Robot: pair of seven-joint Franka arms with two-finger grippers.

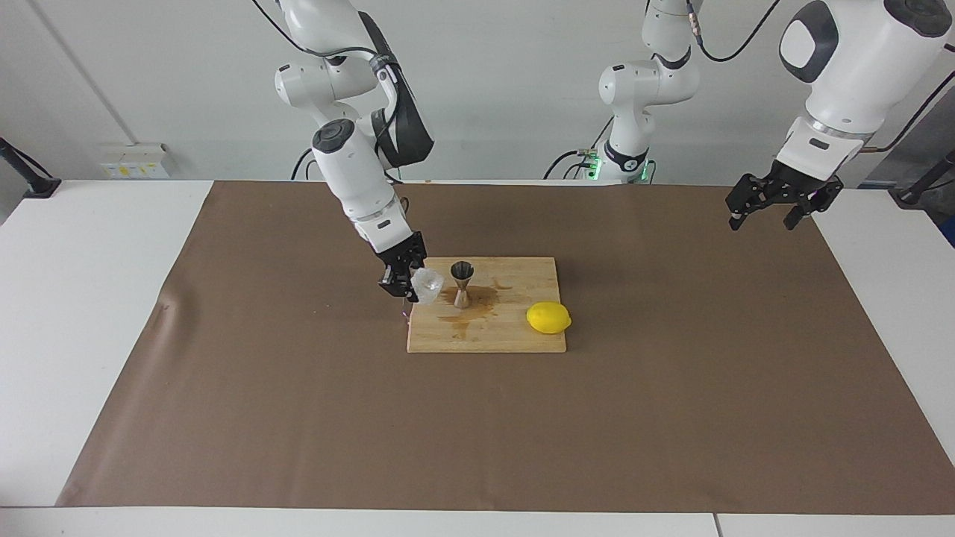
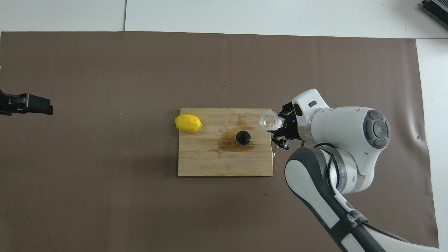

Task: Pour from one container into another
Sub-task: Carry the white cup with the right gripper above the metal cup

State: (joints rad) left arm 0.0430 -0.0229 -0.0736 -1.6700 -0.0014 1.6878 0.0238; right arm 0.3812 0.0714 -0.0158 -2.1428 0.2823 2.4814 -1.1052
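A: Where is the tumbler (image 1: 427,286) sitting at this moment?

B: It is hanging in the air, left of centre in the facing view, over the cutting board's (image 1: 515,337) edge toward the right arm's end of the counter (image 1: 82,298). The right tool (image 1: 409,286) is gripping it from the side, fingers closed on its wall. In the overhead view the tumbler (image 2: 268,120) is showing its round mouth just right of centre, at the board's (image 2: 196,164) upper right corner.

A: And the jigger (image 1: 462,283)?

B: It is standing upright on the board, just beside the tumbler but apart from it. From overhead the jigger (image 2: 243,138) is reading as a dark circle, slightly lower in the frame than the tumbler.

A: What is lying around it?

B: A brown wet stain (image 1: 470,309) is spreading across the wood at the jigger's foot. A lemon (image 1: 548,318) is resting at the board's edge toward the left arm's end, well apart from the jigger. The board's metal handle (image 2: 274,141) is sticking out beneath the right tool (image 2: 278,126). Everything is sitting on a brown mat (image 1: 298,418) covering the counter.

A: Is the other arm doing anything?

B: It is waiting. The left tool (image 1: 768,206) is hanging at the upper right of the facing view, over the mat's corner, its fingers spread open and holding nothing. Overhead, the left tool (image 2: 29,104) is poking in at the left edge.
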